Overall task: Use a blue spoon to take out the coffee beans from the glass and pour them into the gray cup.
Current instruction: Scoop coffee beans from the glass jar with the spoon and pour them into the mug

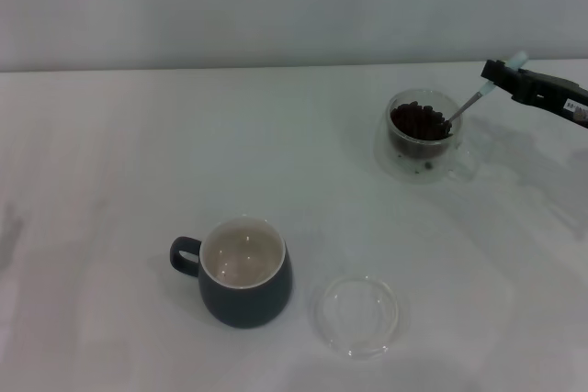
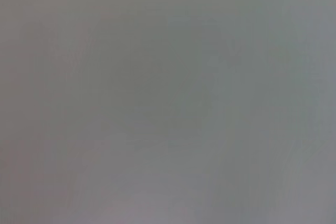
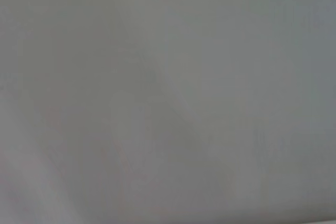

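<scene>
1. Scooping: the right claw [image 1: 501, 72] grips the blue spoon [image 1: 473, 101], its bowl dipped into the coffee beans [image 1: 420, 120] in the glass [image 1: 422, 132].
2. Lift level, then carry to the gray cup [image 1: 241, 272] near the bench's front.

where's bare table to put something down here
Free: the whole table left of the glass and behind the gray cup. Crowded: front centre, cup beside clear dish; far right, right pincer holding the blue spoon in the glass.
</scene>
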You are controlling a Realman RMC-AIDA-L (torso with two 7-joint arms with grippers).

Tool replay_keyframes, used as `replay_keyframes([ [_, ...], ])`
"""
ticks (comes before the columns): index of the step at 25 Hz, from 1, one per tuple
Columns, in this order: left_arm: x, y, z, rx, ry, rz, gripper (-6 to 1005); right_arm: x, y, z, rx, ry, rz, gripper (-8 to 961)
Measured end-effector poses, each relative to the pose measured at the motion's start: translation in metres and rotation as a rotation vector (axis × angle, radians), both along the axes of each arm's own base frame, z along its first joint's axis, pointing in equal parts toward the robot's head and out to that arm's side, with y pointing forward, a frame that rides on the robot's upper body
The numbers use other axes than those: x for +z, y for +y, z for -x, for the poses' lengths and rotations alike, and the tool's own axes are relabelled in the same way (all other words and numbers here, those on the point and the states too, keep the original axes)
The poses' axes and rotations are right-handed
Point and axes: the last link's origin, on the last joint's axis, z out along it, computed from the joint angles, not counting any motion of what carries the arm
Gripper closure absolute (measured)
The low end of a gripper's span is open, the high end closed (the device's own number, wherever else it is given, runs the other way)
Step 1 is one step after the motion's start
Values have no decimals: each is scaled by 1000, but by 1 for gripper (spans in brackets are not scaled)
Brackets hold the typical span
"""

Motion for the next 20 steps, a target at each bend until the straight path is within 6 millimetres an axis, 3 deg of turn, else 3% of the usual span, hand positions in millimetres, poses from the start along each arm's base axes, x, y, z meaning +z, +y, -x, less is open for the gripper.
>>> replay_keyframes([
  [20,-1,0,-2,-21,28,21,107,-6,-6,-16,-201,294,-28,807],
])
